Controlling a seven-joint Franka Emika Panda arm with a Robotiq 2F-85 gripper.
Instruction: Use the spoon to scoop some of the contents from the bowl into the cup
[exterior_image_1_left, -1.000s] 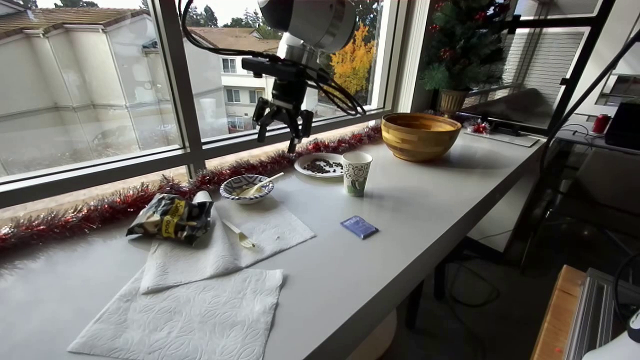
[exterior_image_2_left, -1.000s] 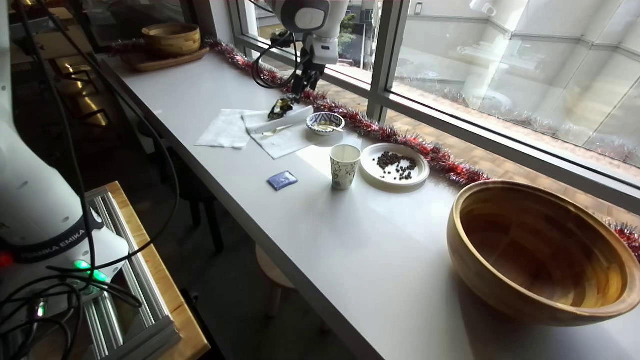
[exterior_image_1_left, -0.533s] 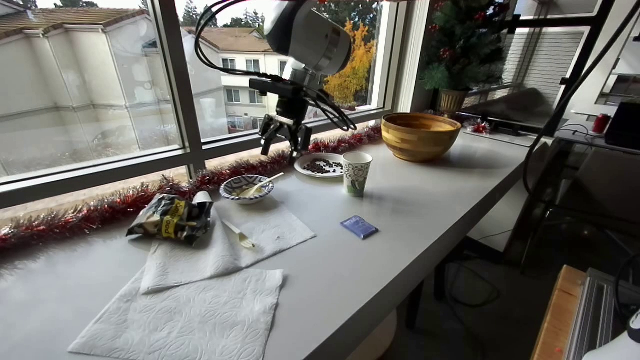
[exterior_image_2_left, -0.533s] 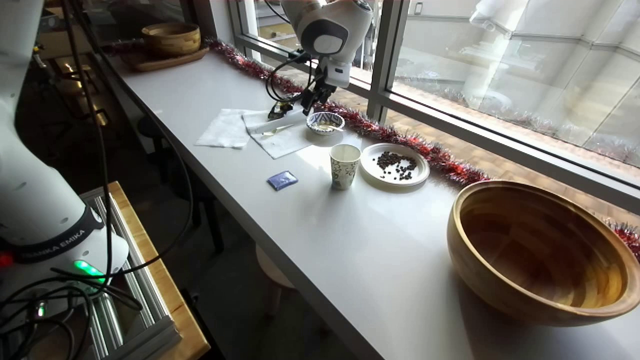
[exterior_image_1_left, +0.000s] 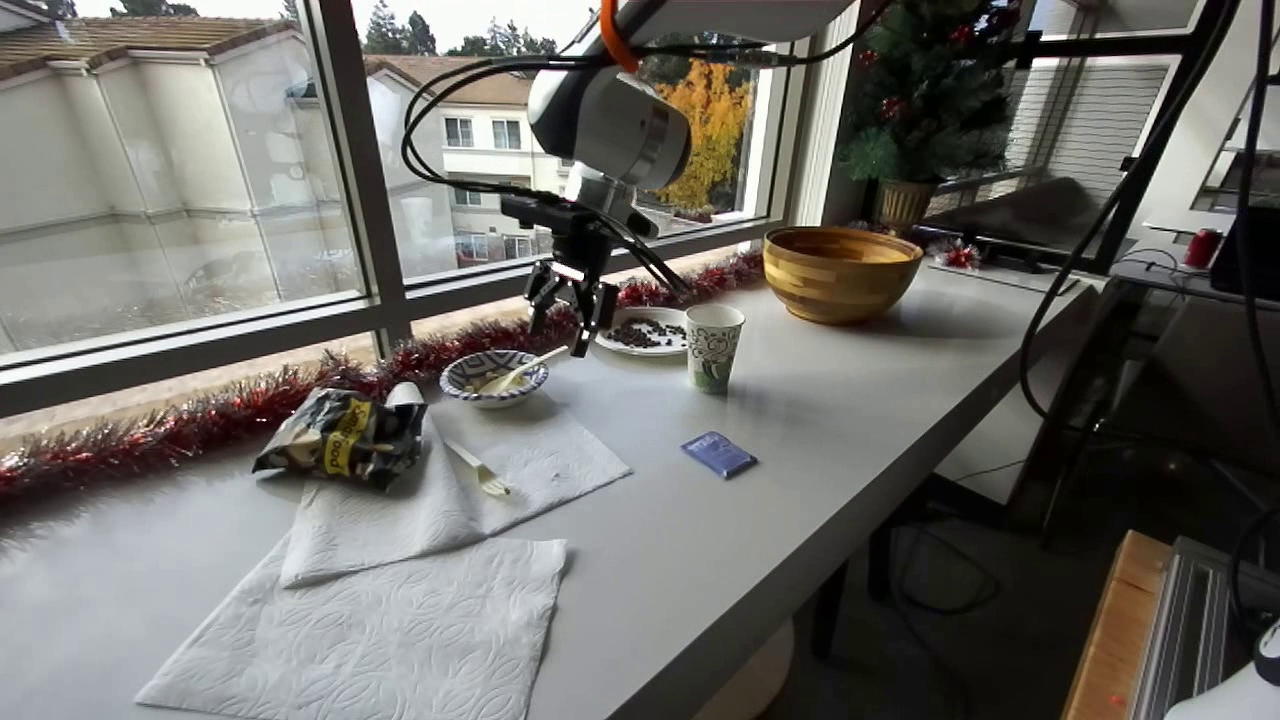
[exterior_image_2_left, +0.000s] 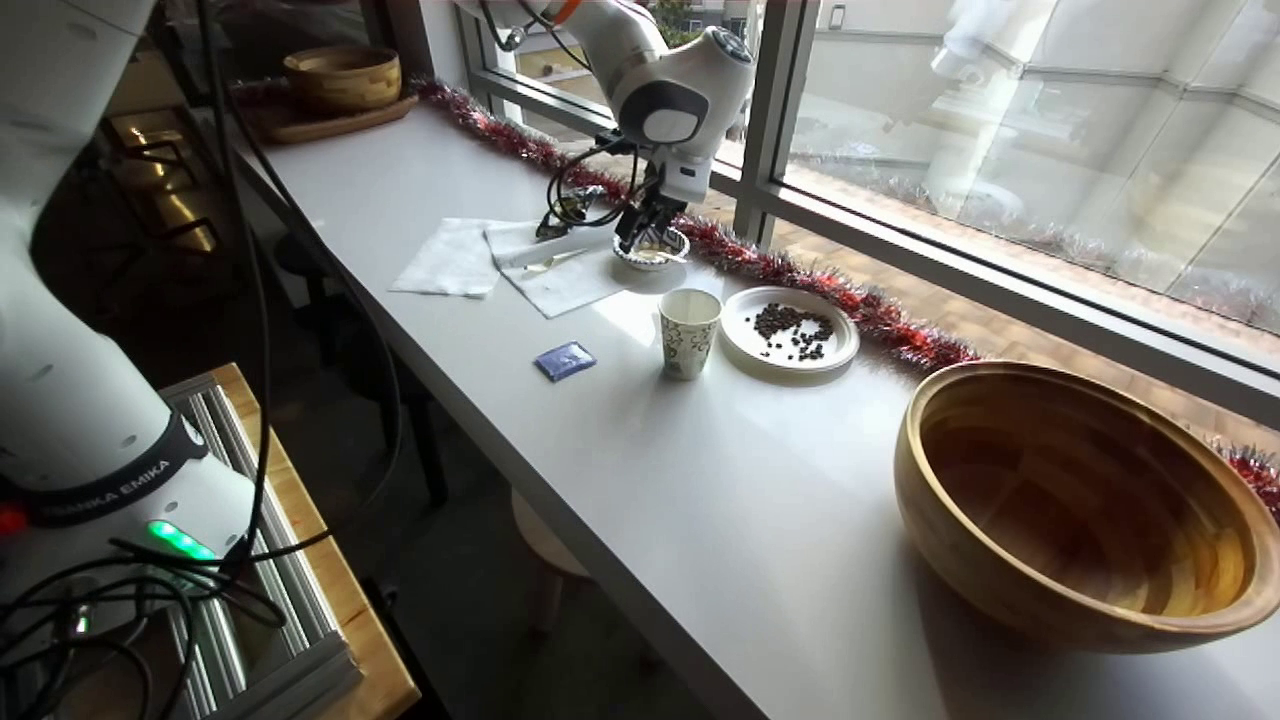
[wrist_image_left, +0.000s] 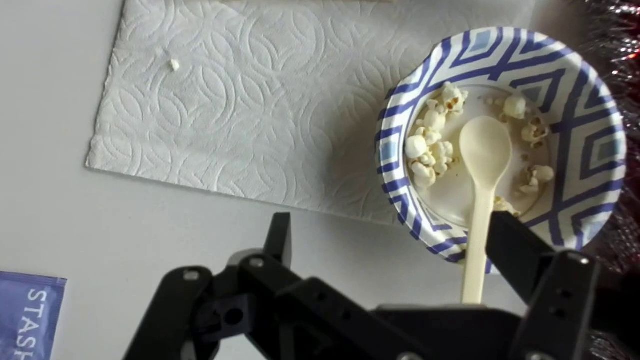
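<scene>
The bowl (exterior_image_1_left: 495, 403) is a white paper bowl with a blue pattern, also visible in an exterior view (exterior_image_2_left: 637, 264) and the wrist view (wrist_image_left: 391, 150). It holds some popcorn (wrist_image_left: 428, 145). A cream spoon (wrist_image_left: 484, 160) lies in it, its handle sticking out over the rim (exterior_image_1_left: 535, 364). My gripper (exterior_image_1_left: 558, 338) is open and empty, above the table beside the bowl. In the wrist view its fingers (wrist_image_left: 390, 217) stand wide apart; the spoon handle appears between them, close to the right finger. The patterned paper cup (exterior_image_1_left: 713, 350) stands upright, also in an exterior view (exterior_image_2_left: 688, 340), out of the wrist view.
A white plate with dark beans (exterior_image_2_left: 740, 355) stands beside the cup. A blue packet (exterior_image_1_left: 719, 454), paper towels (exterior_image_1_left: 400, 630), a fork (exterior_image_1_left: 485, 472) and a snack bag (exterior_image_1_left: 345, 440) lie nearby. Red tinsel (exterior_image_1_left: 200, 450) lines the window. A large wooden bowl (exterior_image_1_left: 842, 280) stands farther along.
My gripper has come down toward the table, beside the bowl and the spoon handle. It stays open. The bowl, spoon and cup have not moved.
</scene>
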